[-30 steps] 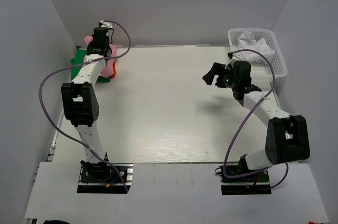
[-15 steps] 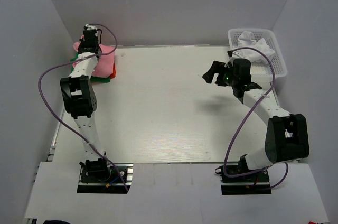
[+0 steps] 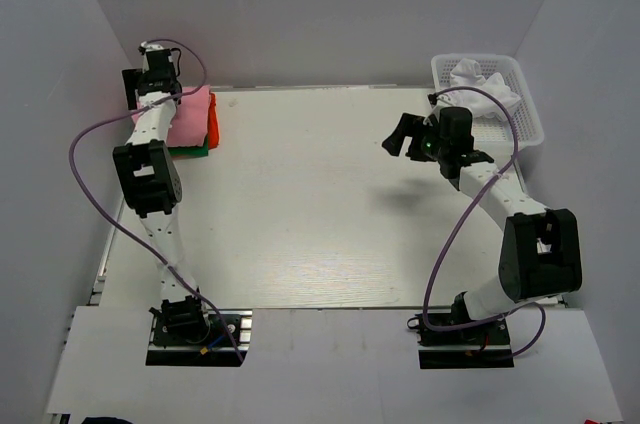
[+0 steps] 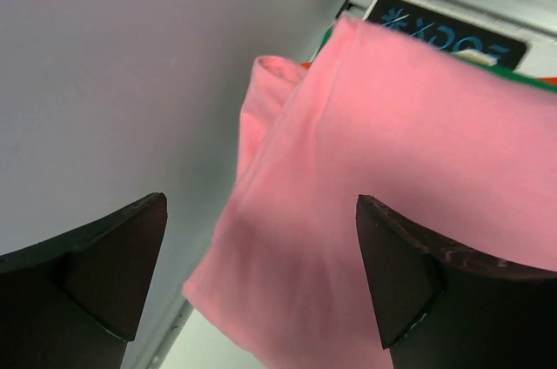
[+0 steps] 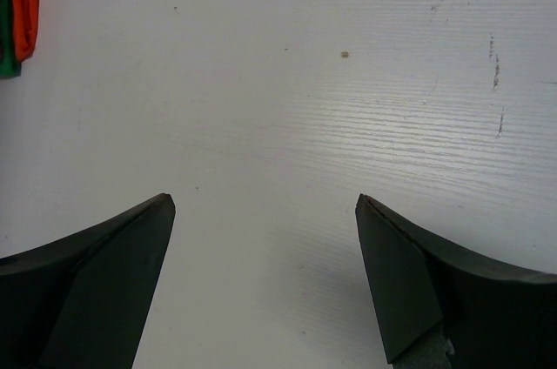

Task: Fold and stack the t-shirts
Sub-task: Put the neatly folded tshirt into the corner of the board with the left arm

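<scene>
A folded pink t-shirt (image 3: 190, 116) tops a stack at the table's back left corner, over an orange t-shirt (image 3: 213, 121) and a green one (image 3: 197, 151). My left gripper (image 3: 150, 62) hangs open above the stack's far left edge, against the left wall. In the left wrist view the pink t-shirt (image 4: 409, 177) lies below the spread fingers (image 4: 104, 273), with nothing between them. My right gripper (image 3: 405, 134) hovers open and empty over the bare table at the right. A crumpled white t-shirt (image 3: 480, 84) lies in the basket.
A white plastic basket (image 3: 528, 109) stands at the back right corner. Grey walls close in the table on the left, back and right. In the right wrist view the orange and green stack edge (image 5: 19, 3) shows at the far upper left.
My left gripper carried the pink t-shirt left onto the stack, then opened and let it go. The right arm barely moved.
</scene>
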Tool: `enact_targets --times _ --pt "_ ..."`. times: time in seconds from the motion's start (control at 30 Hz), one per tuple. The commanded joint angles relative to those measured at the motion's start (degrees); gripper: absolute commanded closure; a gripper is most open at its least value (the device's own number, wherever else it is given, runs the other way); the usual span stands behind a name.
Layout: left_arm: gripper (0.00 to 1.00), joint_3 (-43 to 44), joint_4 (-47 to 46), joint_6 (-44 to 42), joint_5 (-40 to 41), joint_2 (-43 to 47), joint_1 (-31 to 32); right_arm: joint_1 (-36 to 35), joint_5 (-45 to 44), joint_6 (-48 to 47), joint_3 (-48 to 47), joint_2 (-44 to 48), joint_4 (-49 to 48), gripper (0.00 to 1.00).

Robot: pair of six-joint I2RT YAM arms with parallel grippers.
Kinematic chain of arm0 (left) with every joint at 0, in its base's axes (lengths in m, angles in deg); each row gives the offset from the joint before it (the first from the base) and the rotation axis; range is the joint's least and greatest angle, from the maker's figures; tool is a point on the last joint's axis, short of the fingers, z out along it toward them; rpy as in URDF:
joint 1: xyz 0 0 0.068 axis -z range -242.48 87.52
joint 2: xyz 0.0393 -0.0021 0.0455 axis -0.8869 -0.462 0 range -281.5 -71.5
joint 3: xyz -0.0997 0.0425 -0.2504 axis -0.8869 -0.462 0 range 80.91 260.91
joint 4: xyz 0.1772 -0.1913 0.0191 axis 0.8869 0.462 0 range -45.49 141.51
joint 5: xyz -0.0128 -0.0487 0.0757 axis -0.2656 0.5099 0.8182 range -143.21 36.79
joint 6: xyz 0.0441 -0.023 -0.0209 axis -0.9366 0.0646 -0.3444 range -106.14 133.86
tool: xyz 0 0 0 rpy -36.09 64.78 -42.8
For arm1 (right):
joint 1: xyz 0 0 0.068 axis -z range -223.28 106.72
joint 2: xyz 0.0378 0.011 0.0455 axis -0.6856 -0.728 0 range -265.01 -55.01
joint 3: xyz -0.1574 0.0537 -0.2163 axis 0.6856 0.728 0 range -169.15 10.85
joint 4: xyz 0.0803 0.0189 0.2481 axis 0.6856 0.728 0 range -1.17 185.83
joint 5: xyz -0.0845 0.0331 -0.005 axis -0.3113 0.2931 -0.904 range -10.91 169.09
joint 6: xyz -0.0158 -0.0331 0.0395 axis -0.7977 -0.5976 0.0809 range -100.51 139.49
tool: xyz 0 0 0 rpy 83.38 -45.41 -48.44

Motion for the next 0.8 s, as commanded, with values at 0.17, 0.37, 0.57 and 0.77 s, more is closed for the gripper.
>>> enact_targets --times 0.17,0.37,0.57,0.77 --pt "0.01 -4.9 1.86 6.52 -10.87 11.45 1.61 0.08 1.02 -1.02 0.15 4.39 -0.25 0.1" --pt "0.01 -14.48 1.25 13.28 -27.81 16.11 2.23 0.17 1.55 -1.2 3.31 6.41 -0.78 0.1" --pt "0.01 -14.25 -0.96 18.2 -37.41 13.94 0.12 0.17 0.76 -2.43 3.23 6.33 0.01 0.1" --pt "0.01 -11.77 -1.14 20.49 -42.68 9.01 -2.68 0.26 0.15 -3.13 2.53 4.13 0.81 0.1"
